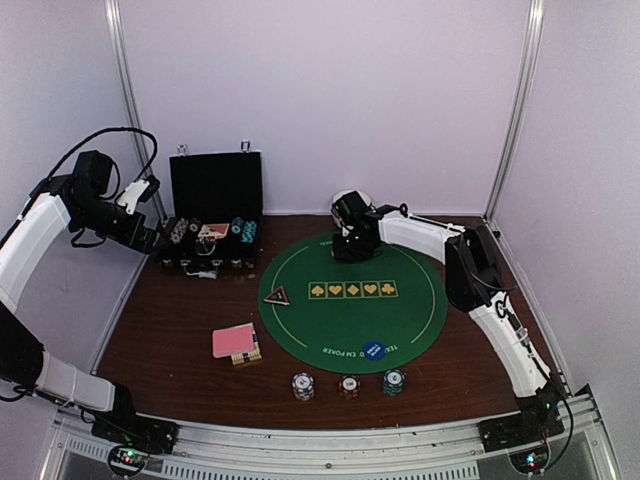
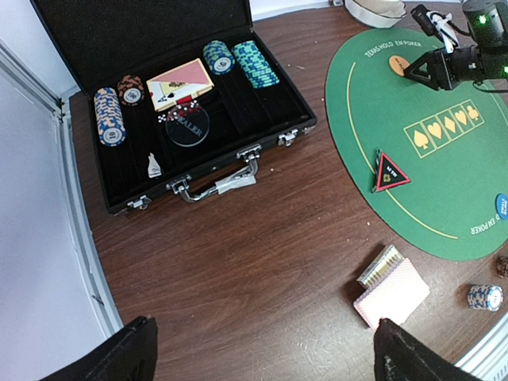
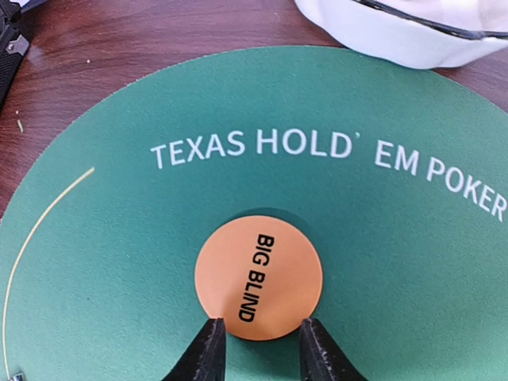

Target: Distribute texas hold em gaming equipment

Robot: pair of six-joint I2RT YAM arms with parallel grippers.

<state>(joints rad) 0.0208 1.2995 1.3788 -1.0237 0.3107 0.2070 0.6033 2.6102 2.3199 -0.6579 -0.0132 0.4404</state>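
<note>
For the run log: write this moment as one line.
right gripper: fingertips flank orange BIG BLIND button on green poker mat, grip unclear | left gripper: open, empty, near black case

Mat (image 1: 352,305) on the table (image 1: 180,320), open case (image 1: 215,185) behind-left of it, bowl (image 3: 397,32) behind it, Big Blind button (image 3: 259,275) on its far part, triangular button (image 1: 277,296) at its left edge, round button (image 1: 373,350) near its front edge, three chip stacks (image 1: 348,385) before it, card deck (image 1: 234,341) front-left.

Matt green felt mat (image 3: 119,262), smooth orange button (image 3: 258,275), grained wooden table (image 3: 119,40)
</note>
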